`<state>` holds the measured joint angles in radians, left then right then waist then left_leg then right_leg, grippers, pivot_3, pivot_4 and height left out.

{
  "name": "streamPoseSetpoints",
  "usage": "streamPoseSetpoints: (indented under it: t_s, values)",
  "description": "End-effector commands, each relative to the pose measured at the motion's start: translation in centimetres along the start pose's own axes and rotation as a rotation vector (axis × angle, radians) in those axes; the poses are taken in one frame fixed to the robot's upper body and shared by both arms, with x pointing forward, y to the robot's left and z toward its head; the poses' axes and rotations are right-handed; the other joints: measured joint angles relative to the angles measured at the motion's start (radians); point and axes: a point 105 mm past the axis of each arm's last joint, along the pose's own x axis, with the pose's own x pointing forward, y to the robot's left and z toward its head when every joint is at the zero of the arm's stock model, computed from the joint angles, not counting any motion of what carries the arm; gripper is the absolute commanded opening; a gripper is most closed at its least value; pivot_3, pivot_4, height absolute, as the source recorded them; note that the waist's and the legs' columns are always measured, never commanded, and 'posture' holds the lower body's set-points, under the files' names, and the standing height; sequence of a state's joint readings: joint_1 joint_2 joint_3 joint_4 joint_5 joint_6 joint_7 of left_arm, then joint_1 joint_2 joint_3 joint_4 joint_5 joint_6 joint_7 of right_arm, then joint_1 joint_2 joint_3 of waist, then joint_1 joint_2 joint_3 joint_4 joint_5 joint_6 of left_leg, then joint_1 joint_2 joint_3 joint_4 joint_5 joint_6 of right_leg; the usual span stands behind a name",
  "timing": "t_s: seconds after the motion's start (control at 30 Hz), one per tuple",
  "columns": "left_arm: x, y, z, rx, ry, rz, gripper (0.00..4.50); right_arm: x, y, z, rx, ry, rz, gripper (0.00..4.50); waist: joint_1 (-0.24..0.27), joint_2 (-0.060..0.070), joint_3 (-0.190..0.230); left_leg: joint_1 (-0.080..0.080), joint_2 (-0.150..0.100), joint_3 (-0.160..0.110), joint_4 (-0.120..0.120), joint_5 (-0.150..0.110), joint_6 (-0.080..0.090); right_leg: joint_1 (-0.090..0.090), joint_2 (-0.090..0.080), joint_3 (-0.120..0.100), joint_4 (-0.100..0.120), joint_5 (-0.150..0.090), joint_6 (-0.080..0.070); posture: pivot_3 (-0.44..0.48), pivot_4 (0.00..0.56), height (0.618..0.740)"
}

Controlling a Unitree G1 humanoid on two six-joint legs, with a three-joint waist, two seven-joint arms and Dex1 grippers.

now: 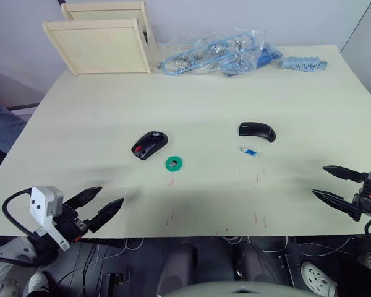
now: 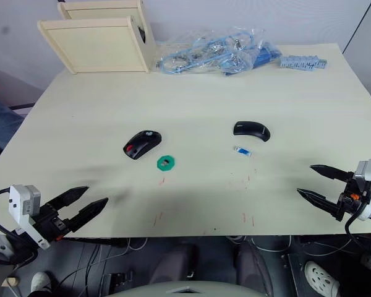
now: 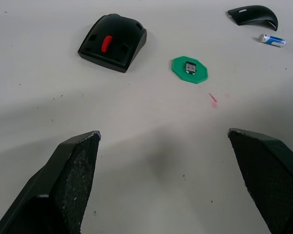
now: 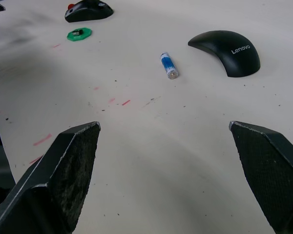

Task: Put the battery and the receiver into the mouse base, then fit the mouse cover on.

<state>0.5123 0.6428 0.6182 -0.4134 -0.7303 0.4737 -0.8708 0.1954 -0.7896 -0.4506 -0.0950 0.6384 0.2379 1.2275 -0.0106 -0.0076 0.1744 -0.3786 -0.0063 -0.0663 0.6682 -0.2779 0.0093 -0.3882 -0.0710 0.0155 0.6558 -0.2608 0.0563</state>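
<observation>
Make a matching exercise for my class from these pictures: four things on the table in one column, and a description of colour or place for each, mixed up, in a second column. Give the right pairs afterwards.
Column one:
1. mouse base
2. mouse cover
3. battery
4. receiver

Column two:
A. lies on a green disc
B. blue and white, just in front of the plain black shell
C. black with a red patch, on the robot's left side of the table
D. plain black curved shell, on the robot's right side of the table

Pairs: 1-C, 2-D, 3-B, 4-A
</observation>
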Motion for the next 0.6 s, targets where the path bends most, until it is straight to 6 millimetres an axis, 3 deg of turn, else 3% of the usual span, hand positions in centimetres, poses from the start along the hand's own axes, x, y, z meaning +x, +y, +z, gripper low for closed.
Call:
streamPoseSetpoints:
  t_s: [0.03,0.33,0.6]
  values:
    - [0.0,-0.2,0.7,0.027,-0.011,-0.015,4.5,-0.3,0.0,1.0,-0.024,-0.032,-0.009,4.44,0.0,0.0,0.0,0.0,0.0,0.0,0.0,0.0,0.0,0.0,0.0,0.0,0.0,0.0,0.0,0.0,0.15,0.74]
    - [0.0,0.0,1.5,0.038,-0.019,-0.04,4.5,0.4,0.1,1.5,-0.034,-0.063,0.006,4.44,0.0,0.0,0.0,0.0,0.0,0.0,0.0,0.0,0.0,0.0,0.0,0.0,0.0,0.0,0.0,0.0,0.15,0.74]
    - [0.2,0.6,2.6,0.076,-0.003,-0.082,4.5,2.0,1.3,3.5,-0.073,-0.126,0.09,4.44,-0.001,0.0,0.0,0.0,0.0,0.0,0.0,0.0,0.0,0.0,0.0,0.0,0.001,0.0,0.0,0.0,0.15,0.74]
